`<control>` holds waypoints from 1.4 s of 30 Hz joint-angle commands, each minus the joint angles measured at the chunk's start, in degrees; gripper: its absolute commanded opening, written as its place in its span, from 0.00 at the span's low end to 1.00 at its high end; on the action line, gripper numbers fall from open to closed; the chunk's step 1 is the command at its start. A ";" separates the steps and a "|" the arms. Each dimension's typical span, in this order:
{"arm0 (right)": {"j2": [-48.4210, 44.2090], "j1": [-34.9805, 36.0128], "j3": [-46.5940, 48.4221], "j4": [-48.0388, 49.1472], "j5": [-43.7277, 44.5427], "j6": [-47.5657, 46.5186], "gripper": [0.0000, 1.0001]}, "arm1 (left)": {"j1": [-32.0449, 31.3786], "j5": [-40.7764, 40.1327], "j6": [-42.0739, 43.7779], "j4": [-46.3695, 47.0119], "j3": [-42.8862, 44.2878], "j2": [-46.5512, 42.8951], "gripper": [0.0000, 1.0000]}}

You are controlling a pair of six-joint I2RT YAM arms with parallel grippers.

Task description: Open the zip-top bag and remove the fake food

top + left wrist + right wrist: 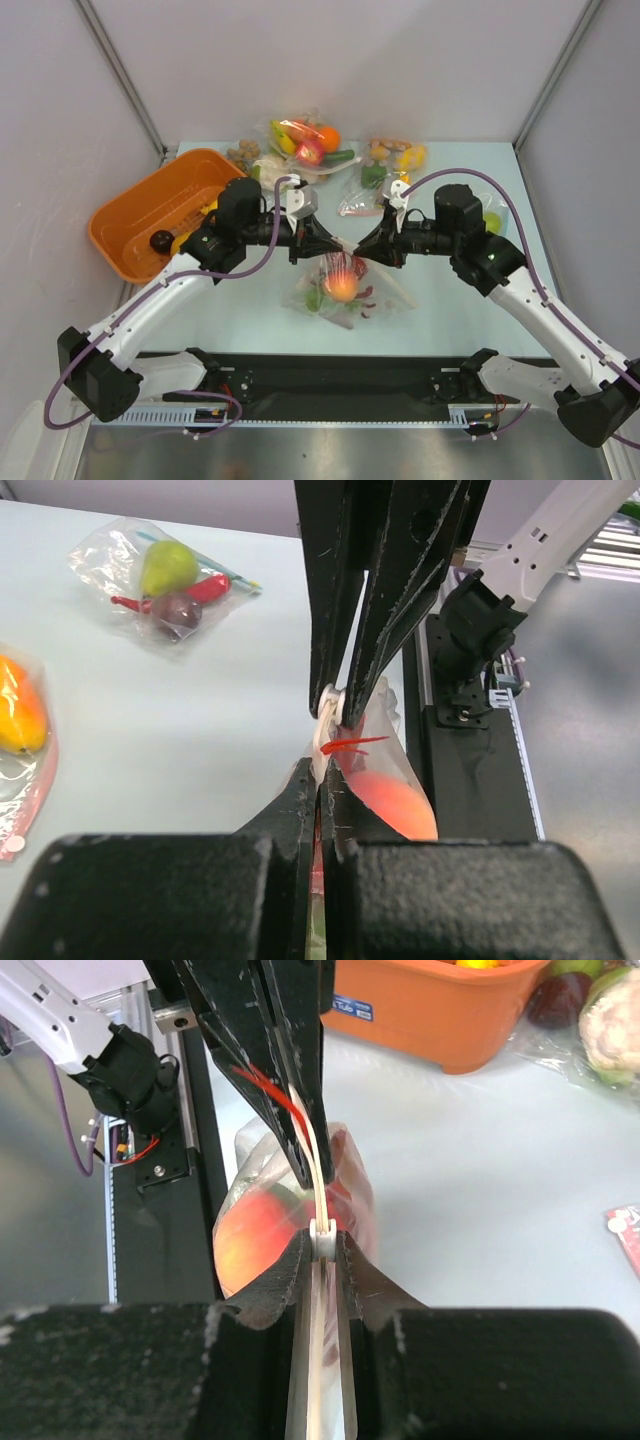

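Item: zip-top bag [385,296], frame centre; its zip strip [316,1195] runs left-right. I have left gripper [337,243] and right gripper [364,249] both clamped on that strip, tips nearly meeting, equally near.

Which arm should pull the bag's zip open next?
Right, most likely. The right gripper is shut on the white slider, so it can drag that along the bag. The left gripper just pinches the bag's top edge, good for holding it steady.
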 commanded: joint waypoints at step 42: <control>-5.71 -3.67 -2.95 1.94 5.03 0.42 0.00 | 9.45 -42.21 -6.19 -2.48 0.76 1.97 0.00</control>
